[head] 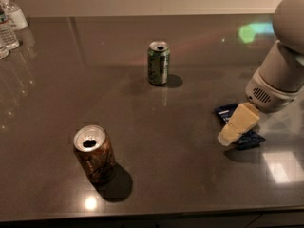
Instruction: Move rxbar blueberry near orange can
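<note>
Though perhaps apart, rxbar blueberry point(225, 112) under gripper point(228, 137) jaws.

Navy rxbar blueberry point(226, 112) flat under pincer point(228, 137), orange can point(94, 154) upright front-left

Likely an office kitchenette: dark counter point(156, 175), water bottles point(8, 32); gripper point(229, 137) at right.
</note>
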{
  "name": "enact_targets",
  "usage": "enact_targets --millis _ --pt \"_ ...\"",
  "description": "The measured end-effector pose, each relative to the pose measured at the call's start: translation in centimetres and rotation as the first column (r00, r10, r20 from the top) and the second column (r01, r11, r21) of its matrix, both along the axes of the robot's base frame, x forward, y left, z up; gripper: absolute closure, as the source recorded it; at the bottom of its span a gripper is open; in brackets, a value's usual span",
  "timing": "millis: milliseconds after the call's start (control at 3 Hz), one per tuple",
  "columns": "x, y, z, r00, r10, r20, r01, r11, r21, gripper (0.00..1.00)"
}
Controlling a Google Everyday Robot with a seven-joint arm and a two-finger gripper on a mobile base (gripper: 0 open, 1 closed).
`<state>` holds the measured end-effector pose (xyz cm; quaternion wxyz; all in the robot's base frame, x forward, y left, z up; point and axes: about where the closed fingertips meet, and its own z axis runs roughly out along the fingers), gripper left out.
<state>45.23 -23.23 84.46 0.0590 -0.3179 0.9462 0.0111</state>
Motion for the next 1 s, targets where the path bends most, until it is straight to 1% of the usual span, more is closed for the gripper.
enact_targets --millis 667,1000 --pt "-0.08 -0.12 -1.2 0.9994 -0.02 -0.027 0.02 1.0 -0.005 0.0" --pt "-0.05 -0.12 -1.68 0.9993 -0.016 -0.033 0.015 1.0 -0.016 0.18"
